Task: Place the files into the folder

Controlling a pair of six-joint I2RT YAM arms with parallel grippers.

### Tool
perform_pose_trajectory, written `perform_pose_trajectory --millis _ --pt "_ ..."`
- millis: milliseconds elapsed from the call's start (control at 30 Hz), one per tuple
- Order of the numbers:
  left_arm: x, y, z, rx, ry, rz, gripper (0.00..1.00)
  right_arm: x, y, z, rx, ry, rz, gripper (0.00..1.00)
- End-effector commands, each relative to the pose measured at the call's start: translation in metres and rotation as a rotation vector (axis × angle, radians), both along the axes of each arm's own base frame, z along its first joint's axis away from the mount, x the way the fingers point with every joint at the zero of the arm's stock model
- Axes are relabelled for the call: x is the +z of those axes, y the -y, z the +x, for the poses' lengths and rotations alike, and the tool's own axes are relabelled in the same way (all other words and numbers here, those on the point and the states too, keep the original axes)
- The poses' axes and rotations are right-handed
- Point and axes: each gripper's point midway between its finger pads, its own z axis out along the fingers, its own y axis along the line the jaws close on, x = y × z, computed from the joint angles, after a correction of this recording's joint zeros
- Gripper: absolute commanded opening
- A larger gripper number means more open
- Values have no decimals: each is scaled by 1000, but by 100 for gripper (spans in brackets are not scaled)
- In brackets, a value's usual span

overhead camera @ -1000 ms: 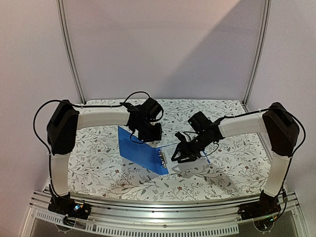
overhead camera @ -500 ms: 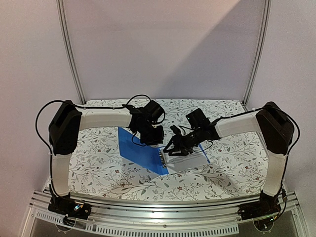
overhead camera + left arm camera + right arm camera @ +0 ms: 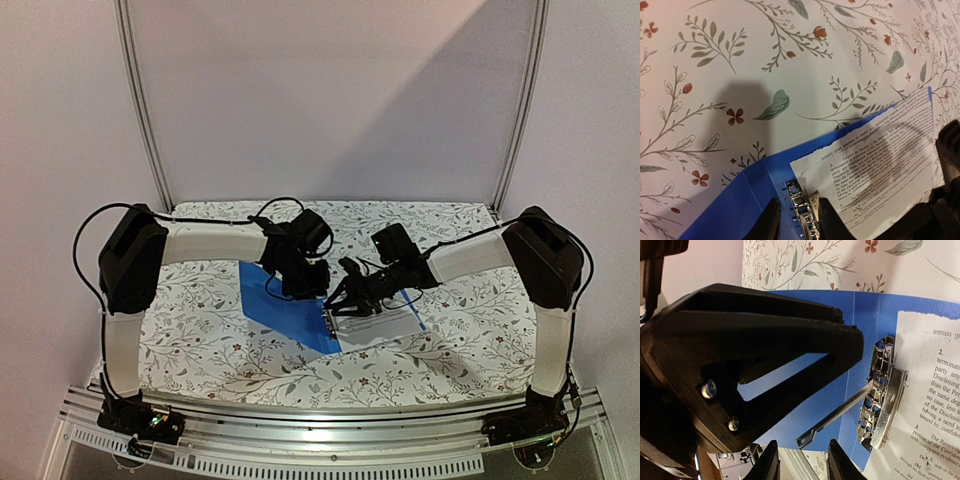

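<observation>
**Both my grippers at the binder's spine, paper lying on its right leaf**

The whole work surface is a white tablecloth (image 3: 200, 335) printed with grey-green sprigs and small red flowers. It reaches back to plain pale lilac walls (image 3: 330, 100). Two slim metal poles (image 3: 140, 100) rise from the far corners, and a ribbed aluminium rail (image 3: 320, 425) runs along the near edge where my arms are bolted.

In the middle of the cloth the bright blue rectangular plastic folder (image 3: 275, 305) lies open, its left leaf tilted up off the cloth. The files (image 3: 385, 325), a thin white paper sheet with black print and a ragged top edge, rest on its right leaf, just beside the metal ring clip (image 3: 802, 212) on the spine. Blue shows beyond the sheet's top edge.

My left gripper (image 3: 799, 220) hangs low over the spine. Its fingers are a little apart, with the ring clip showing between them and a sliver of blue on either side. My right gripper (image 3: 802, 460) is also parted. The tip of the clip's thin metal lever (image 3: 840, 412) sits between its fingers, and neither finger touches it. The two grippers are close together above the spine.
</observation>
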Motion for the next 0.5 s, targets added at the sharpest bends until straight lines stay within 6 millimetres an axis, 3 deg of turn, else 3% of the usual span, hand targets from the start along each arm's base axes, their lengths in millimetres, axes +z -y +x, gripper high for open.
perform_pose_trajectory --millis 0,467 --pt "0 1 -9 -13 -1 5 27 -5 -10 1 10 -31 25 30" --pt "-2 2 -8 -24 2 10 25 -11 -11 -6 27 -72 32 19"
